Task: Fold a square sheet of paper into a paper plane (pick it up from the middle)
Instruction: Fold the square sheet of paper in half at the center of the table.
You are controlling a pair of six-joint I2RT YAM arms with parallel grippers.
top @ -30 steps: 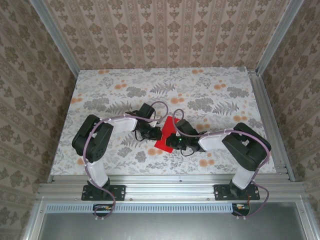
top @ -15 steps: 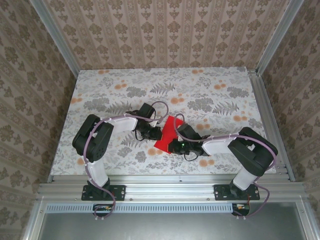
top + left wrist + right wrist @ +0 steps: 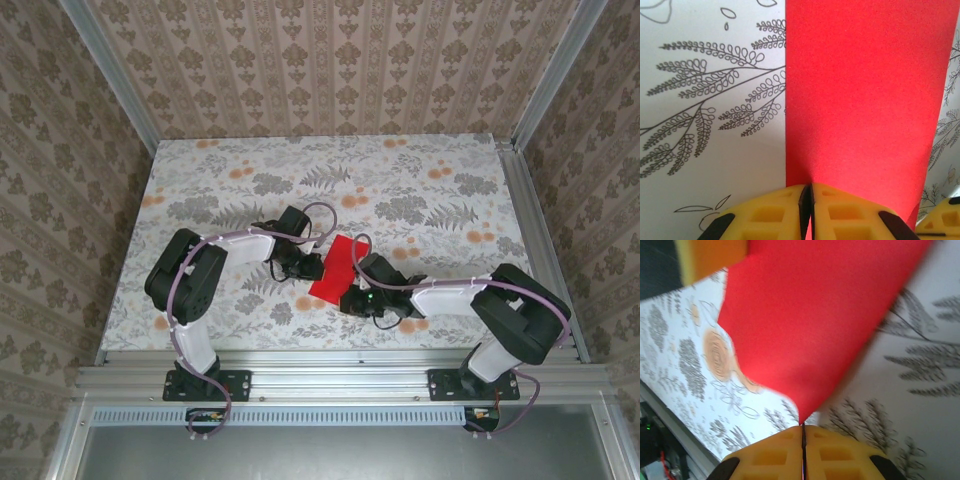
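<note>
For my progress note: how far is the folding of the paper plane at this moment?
Done: the sheet of paper shows as a long strip, probably folded in half once. In hand: the left hand and the right hand are both shut on it, the right at a corner. Left: no pointed nose or wings show, so most folds remain.

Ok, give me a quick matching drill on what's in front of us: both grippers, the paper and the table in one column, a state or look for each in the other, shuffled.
Column one:
1. left gripper
2. right gripper
3. paper
4. table

Column two:
A. printed with grey leaves and orange flowers
B. shut on a pointed corner of the paper, at its near end
C. plain red, pinched in two places
D. shut on the paper's left side

Pairs: 1-D, 2-B, 3-C, 4-A
</note>
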